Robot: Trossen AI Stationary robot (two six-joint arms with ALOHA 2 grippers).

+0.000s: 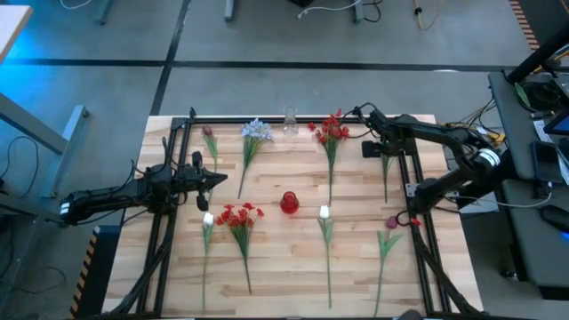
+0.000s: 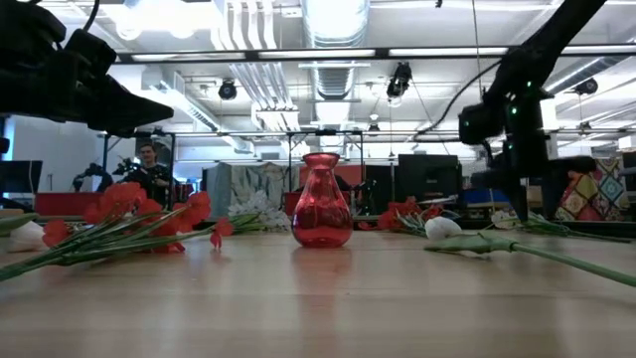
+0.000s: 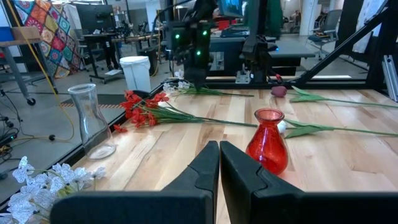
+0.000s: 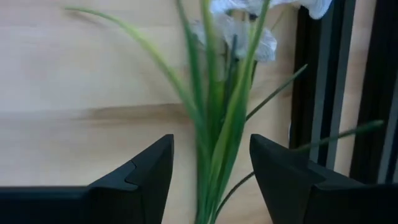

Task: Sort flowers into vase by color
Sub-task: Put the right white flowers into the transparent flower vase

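Right now the right gripper [image 4: 211, 171] hangs over a pale flower [image 4: 242, 25] by the far right edge of the table [image 1: 284, 267], its fingers spread wide around the green stem. Next it should squeeze the stem and lift. Meanwhile the left gripper [image 3: 219, 168] waits, clenched tight on nothing, near the red vase [image 1: 289, 203].

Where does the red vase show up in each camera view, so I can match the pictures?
High view: the red vase stands at the table's middle.
Low view: centre of the picture, upright on the wood.
Left wrist view: just beyond the left gripper, toward the right.
Right wrist view: not in it.
Shared landmark: the red flower cluster behind the vase.
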